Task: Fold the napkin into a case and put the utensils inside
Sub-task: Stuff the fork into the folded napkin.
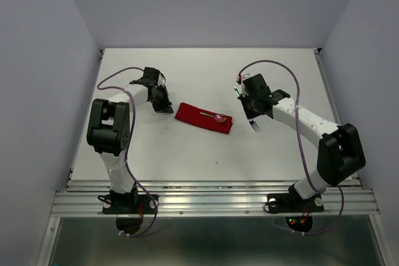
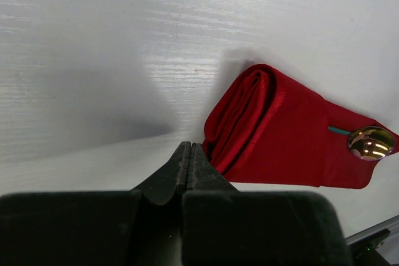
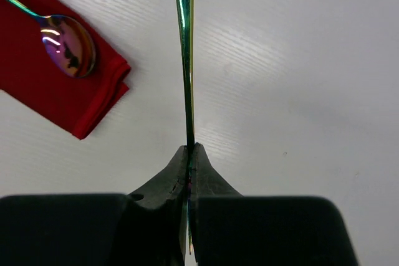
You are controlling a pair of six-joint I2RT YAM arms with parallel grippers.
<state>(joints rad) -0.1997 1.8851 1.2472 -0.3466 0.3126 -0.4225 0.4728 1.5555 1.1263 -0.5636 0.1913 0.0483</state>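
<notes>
Napkin [image 1: 201, 119] lies on the white counter [image 1: 187, 79], about in the middle, between the two arms. It is bright red and folded into a long, flat strip. From above, the strip tilts a little, with its left end farther back than its right end. In the left wrist view, the cloth at the left end is in soft, thick layers.

A spoon [image 1: 219, 117] lies on top of the napkin. Its shiny pink bowl is near the right end, and its thin handle points toward the left end.

The left arm [image 1: 112, 123] reaches in from the left. The left jaws are pressed together and hold nothing. Their tip is just beside the left end of the napkin. I cannot tell if it touches the cloth.

The right arm [image 1: 312, 129] reaches in from the right. The right jaws are pinching a thin green fork [image 3: 185, 60]. The fork sticks straight out past the jaws. From above, its prongs are just beside the right end of the napkin and not on it.
</notes>
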